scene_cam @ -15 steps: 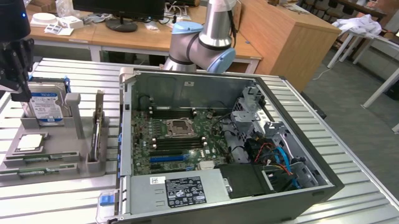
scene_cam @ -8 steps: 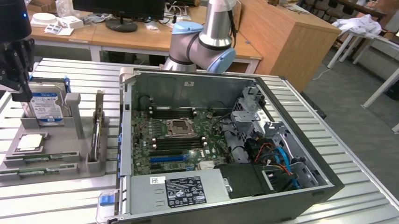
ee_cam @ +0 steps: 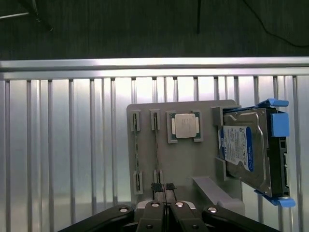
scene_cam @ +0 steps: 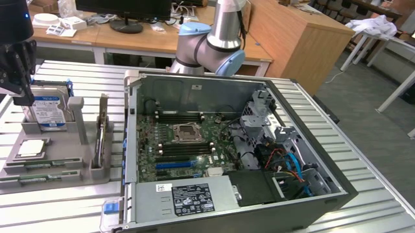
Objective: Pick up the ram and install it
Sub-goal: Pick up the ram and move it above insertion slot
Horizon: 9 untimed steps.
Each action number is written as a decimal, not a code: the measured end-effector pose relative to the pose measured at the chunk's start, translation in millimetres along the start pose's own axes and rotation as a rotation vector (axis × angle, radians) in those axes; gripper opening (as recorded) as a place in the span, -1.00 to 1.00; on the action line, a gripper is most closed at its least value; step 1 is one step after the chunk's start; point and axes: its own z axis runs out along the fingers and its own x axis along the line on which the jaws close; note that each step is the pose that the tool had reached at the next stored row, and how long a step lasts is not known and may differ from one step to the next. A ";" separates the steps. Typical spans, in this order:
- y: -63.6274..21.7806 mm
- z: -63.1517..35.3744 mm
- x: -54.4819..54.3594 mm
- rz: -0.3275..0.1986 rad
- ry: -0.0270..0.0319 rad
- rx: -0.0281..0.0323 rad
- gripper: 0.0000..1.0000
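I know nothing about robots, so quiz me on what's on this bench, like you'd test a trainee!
1. True or false: the hard drive sits inside the computer case.
2. How many ram sticks lie in the gray tray?
3. What lies in the tray between the ram sticks and the hard drive? A) a fan B) a processor chip C) a screwdriver

Key: 1. False, it stands in the tray. 2. Two. 3. B.
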 end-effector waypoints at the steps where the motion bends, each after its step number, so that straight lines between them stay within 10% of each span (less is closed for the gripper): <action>1: 0.0 0.0 0.0 0.000 0.0000 0.0001 -0.79; 9: 0.0 0.0 0.0 -0.002 -0.0026 0.0049 -0.79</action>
